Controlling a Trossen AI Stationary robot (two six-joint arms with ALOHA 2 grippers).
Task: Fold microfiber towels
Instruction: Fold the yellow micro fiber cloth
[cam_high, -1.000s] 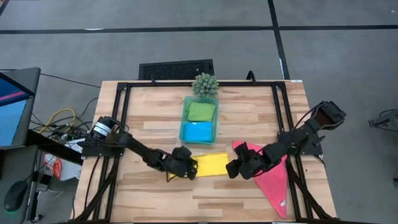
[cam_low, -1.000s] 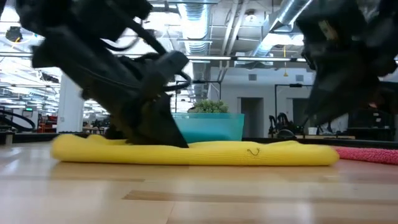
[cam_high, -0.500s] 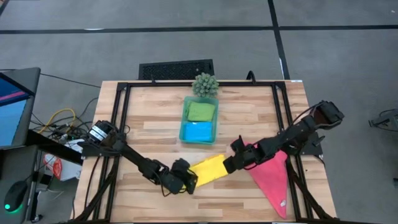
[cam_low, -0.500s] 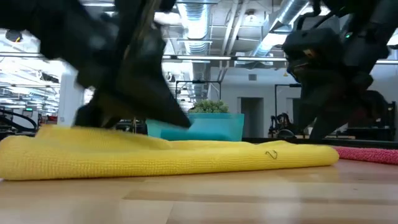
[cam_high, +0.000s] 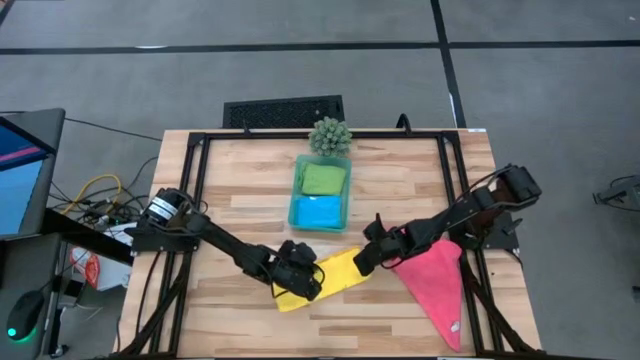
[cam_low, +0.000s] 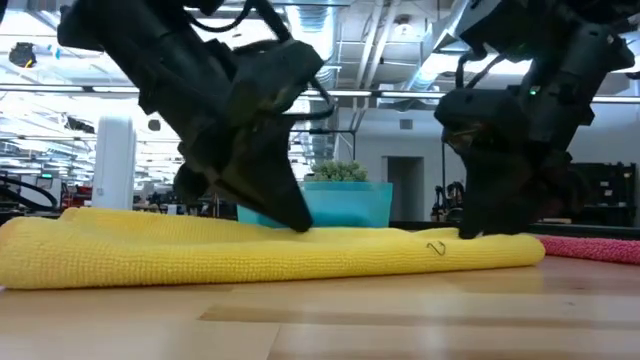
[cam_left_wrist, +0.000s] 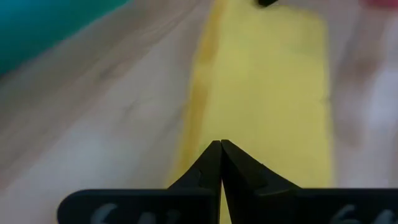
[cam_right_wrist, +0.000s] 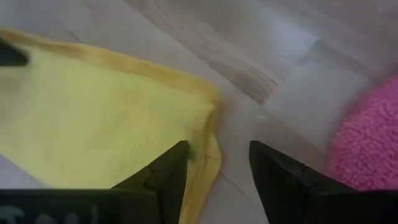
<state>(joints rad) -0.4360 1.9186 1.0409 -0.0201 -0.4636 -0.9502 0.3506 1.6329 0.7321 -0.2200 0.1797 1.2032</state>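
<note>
A yellow towel (cam_high: 336, 270), folded into a long strip, lies slantwise on the wooden table (cam_high: 240, 190), flat on its underside. My left gripper (cam_high: 308, 283) is shut over the strip's near-left half, its tips (cam_left_wrist: 221, 144) at the cloth's upper face. At the strip's far-right end my right gripper (cam_high: 361, 262) stands open. One of its fingers (cam_right_wrist: 166, 169) is over the cloth and the other (cam_right_wrist: 280, 174) over bare wood, with the towel's corner (cam_right_wrist: 208, 99) ahead of them. Beside it lies a pink towel (cam_high: 436, 285), spread flat. My left gripper comes slanting down from the table's left. Its shut fingertips (cam_low: 300, 225) meet the top of the yellow towel (cam_low: 200, 250) partway along the strip. Whether they rest on the cloth or hang just above it, I cannot tell. The towel lies flat on the table.
A teal tray (cam_high: 296, 190) at the table's far middle holds a green towel (cam_high: 324, 178) and a blue towel (cam_high: 320, 210). A small spiky plant (cam_high: 330, 135) stands behind it. A black frame (cam_high: 195, 180) runs around the table. Bare wood lies to the near left.
The yellow towel has turned about. Its left end has slid toward the near edge under my left gripper, while its right end has stayed, so it now lies slantwise. My right gripper has gone toward the table's left and down, to the towel's right end.
</note>
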